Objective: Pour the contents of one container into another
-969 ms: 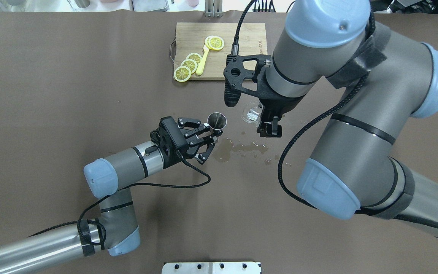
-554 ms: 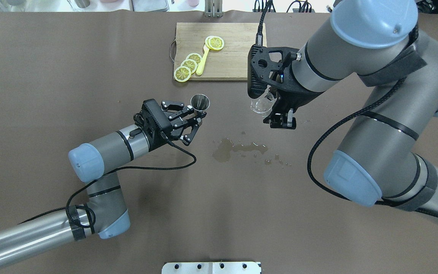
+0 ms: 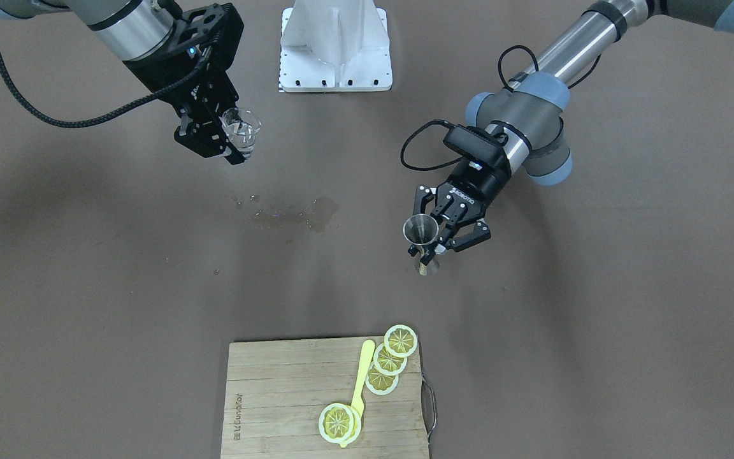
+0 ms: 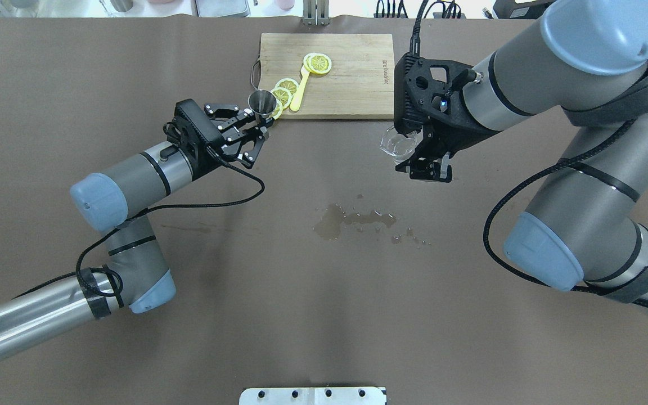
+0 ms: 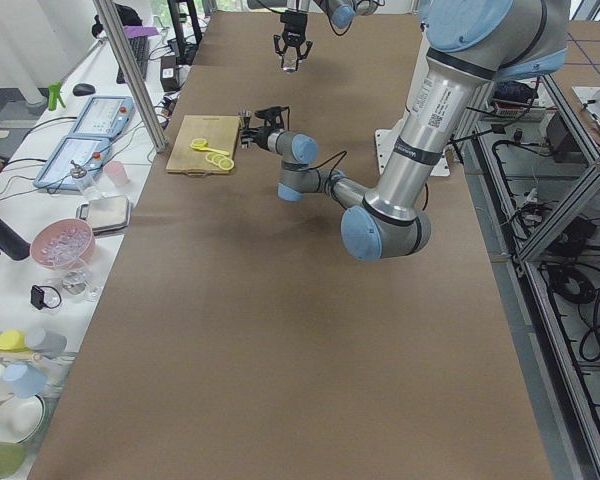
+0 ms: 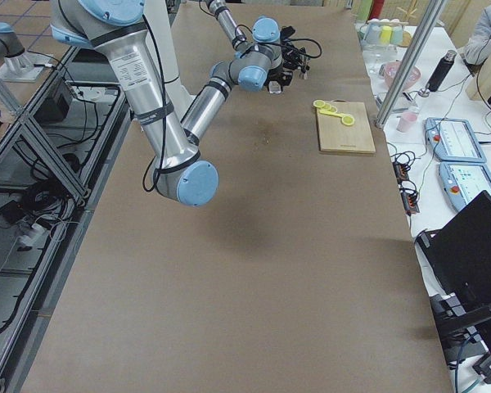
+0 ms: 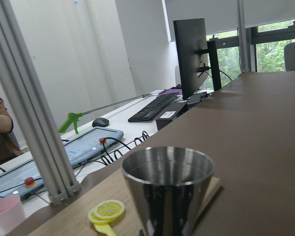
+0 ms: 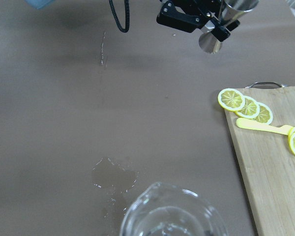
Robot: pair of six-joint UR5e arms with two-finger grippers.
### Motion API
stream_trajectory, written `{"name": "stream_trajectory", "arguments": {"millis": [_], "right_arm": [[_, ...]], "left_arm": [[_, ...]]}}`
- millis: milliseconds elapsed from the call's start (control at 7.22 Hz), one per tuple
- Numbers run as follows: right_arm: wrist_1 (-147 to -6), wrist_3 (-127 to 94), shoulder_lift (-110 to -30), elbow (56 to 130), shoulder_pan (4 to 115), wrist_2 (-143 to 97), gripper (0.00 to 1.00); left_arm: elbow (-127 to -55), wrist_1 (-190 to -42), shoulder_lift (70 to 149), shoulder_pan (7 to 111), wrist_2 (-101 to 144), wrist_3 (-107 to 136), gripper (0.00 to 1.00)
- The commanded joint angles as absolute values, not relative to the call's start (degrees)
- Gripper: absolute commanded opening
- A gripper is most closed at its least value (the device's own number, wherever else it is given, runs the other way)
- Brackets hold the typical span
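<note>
The left gripper (image 4: 260, 121) is clamped on the jigger (image 4: 262, 102), mouth up, seen against the board's (image 4: 352, 84) corner beside the lemon slices (image 4: 286, 90). Well apart, the right gripper (image 4: 422, 160) grips the glass (image 4: 396, 143). A spill (image 4: 352, 218) wets the table (image 4: 76, 84).

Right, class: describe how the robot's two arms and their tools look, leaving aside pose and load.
The left arm and right arm are silver-grey tubes with pale blue joint caps and black bands. Black cables loop along them. The left tool and right tool are black, with two jointed linkage fingers each, behind black camera mounts.
</note>
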State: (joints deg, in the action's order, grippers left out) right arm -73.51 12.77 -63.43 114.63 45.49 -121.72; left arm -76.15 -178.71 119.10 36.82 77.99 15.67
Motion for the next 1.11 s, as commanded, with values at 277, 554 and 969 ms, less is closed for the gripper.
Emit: {"name": "stream_trajectory", "arguments": {"millis": [277, 554, 969], "right_arm": [[-33.14, -2.96, -72.06, 99.81, 49.91, -122.77, 0.00], [-18.69, -7.62, -72.60, 90.65, 52.37, -125.58, 0.00], [-5.31, -7.56, -71.73, 76.43, 54.40, -128.93, 0.00]], "left_arm": [[-76.10, -178.15, 114.72, 41.48, 77.87, 15.90, 0.00], [-77.25, -180.25, 110.94, 43.42, 77.87, 15.56, 0.00], [-78.74, -181.06, 111.44, 44.03, 74.03, 18.10, 0.00]]}}
